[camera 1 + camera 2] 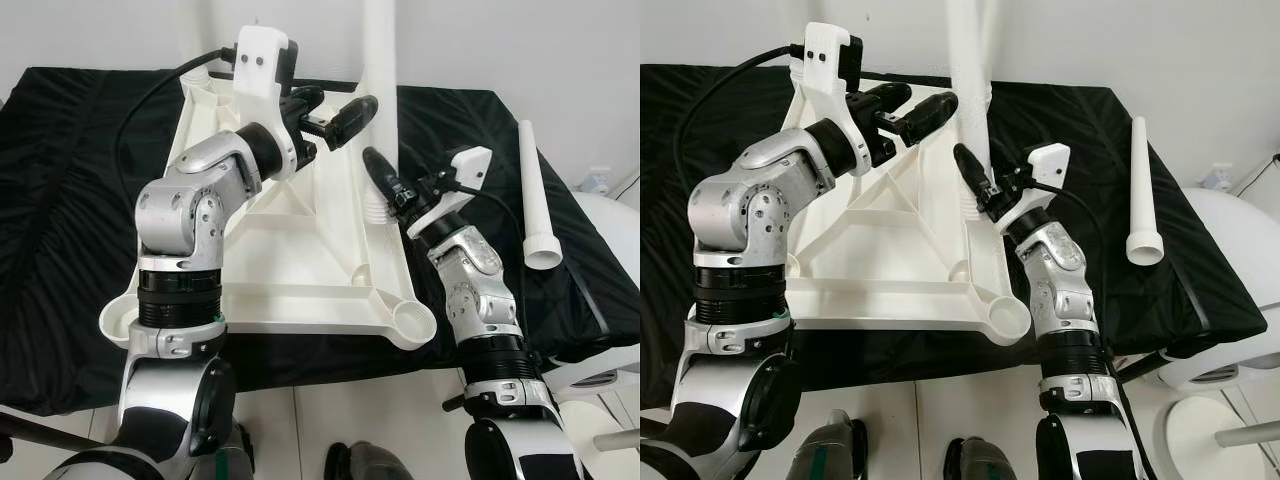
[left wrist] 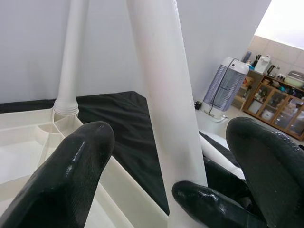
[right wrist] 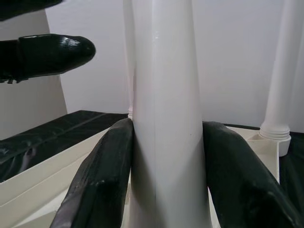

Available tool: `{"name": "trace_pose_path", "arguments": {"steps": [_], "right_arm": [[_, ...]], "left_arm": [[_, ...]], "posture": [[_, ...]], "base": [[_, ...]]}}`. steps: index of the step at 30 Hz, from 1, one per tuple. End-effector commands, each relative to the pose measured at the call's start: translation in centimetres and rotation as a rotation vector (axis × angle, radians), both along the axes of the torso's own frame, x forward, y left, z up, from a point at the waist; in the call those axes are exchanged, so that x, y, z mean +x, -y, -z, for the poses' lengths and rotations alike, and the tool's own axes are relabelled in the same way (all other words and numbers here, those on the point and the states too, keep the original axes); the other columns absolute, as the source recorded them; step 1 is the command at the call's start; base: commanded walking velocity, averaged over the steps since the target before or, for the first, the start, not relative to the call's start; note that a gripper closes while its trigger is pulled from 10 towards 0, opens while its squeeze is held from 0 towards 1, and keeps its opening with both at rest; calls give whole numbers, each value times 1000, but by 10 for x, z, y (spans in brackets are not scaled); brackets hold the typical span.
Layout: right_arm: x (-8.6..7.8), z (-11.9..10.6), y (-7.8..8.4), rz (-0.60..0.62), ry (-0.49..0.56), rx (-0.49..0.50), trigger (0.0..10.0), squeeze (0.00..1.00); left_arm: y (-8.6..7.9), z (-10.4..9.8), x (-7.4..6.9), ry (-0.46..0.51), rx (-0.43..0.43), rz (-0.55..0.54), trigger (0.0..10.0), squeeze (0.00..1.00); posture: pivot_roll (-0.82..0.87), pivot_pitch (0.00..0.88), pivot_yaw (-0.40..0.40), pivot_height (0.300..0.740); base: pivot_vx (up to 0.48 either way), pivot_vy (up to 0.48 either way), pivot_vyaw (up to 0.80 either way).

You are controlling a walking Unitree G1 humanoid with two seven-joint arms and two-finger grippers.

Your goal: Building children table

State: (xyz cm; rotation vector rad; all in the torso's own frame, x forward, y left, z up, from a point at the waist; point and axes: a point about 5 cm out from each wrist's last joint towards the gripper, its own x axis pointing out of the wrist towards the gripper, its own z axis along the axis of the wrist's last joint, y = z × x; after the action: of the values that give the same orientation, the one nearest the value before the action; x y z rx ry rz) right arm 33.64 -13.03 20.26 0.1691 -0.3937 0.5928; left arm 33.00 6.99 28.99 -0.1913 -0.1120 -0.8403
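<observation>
The right pincer (image 3: pixel 166 142) clamps the upright white leg (image 1: pixel 970 90) near its socket on the upturned table frame (image 1: pixel 300 270) lying on the black-draped tabletop (image 1: pixel 80 200), while the left pincer (image 1: pixel 335 115) hovers open beside it; uneven pressure could tilt the leg and jam it crooked.

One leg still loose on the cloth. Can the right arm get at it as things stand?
Probably not yet: the right gripper is shut on the upright leg. The loose leg lies clear on the black cloth on its outer side.
</observation>
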Motion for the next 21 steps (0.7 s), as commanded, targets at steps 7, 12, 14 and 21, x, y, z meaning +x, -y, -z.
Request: {"name": "trace_pose_path", "arguments": {"steps": [7, 12, 14, 21], "right_arm": [[-6, -2, 0, -33, 49, -28, 10000, 0], [-10, -1, -3, -60, 54, -43, 10000, 0], [-12, 0, -6, -78, 55, -55, 10000, 0], [-17, 3, -12, -134, 58, -88, 10000, 0]], "left_arm": [[16, 4, -2, -80, -22, 101, 10000, 0], [18, 2, -2, -82, -32, 129, 10000, 0], [18, 0, 0, -83, -39, 139, 10000, 0], [15, -10, 8, -58, -31, 121, 10000, 0]], "posture": [[18, 0, -38, 740], [15, 0, -35, 740], [16, 1, -37, 740], [20, 9, -42, 740]], "base": [[0, 0, 0], [0, 0, 0], [0, 0, 0], [0, 0, 0]]}}
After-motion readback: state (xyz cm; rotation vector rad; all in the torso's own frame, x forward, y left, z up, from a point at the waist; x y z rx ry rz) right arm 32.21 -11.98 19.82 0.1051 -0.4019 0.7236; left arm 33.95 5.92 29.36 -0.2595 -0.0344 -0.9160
